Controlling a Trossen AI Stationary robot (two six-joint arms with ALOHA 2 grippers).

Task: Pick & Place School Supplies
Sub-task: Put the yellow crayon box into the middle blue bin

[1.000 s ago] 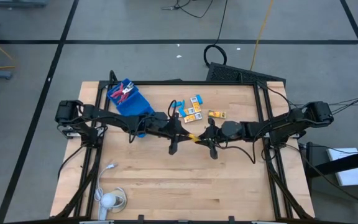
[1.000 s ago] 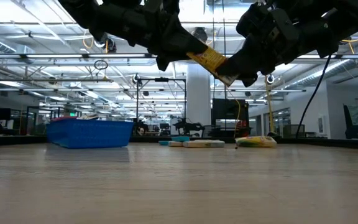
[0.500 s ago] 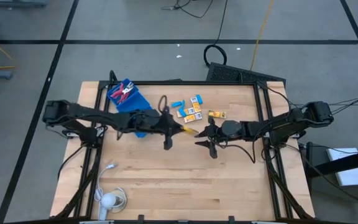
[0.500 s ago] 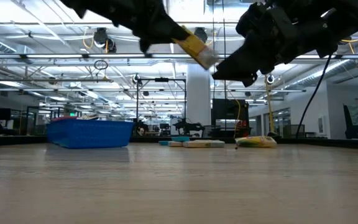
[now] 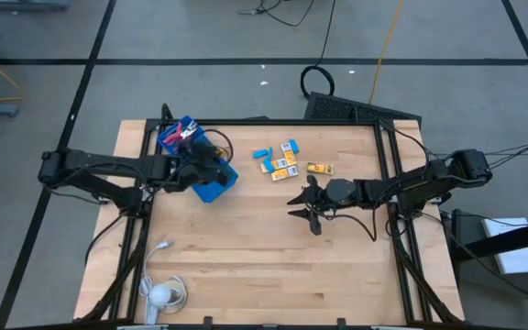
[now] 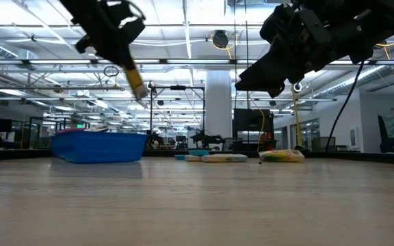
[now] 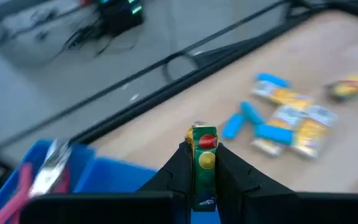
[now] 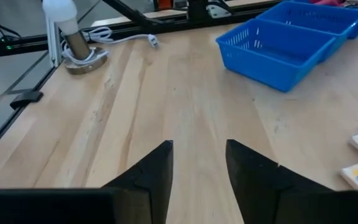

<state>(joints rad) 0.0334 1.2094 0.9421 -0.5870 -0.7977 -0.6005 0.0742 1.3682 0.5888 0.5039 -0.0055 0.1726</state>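
On the wooden surface [image 5: 246, 266], a yellow block [image 7: 204, 155] is grasped by the left end effector [image 7: 202, 186] above the blue tray [image 5: 216, 191] at ten o'clock, while the right end effector [image 8: 199, 165] is held released near centre.

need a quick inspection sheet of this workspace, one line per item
surface: wooden table, bare in front
job's things: yellow pack held over blue tray; red scissors in tray; yellow and light-blue pieces loose at the back
clutter: round white object
grippers: left claw shut on the pack; right claw open, empty, mid-table
cables: white cable front left
surroundings: black floor cable
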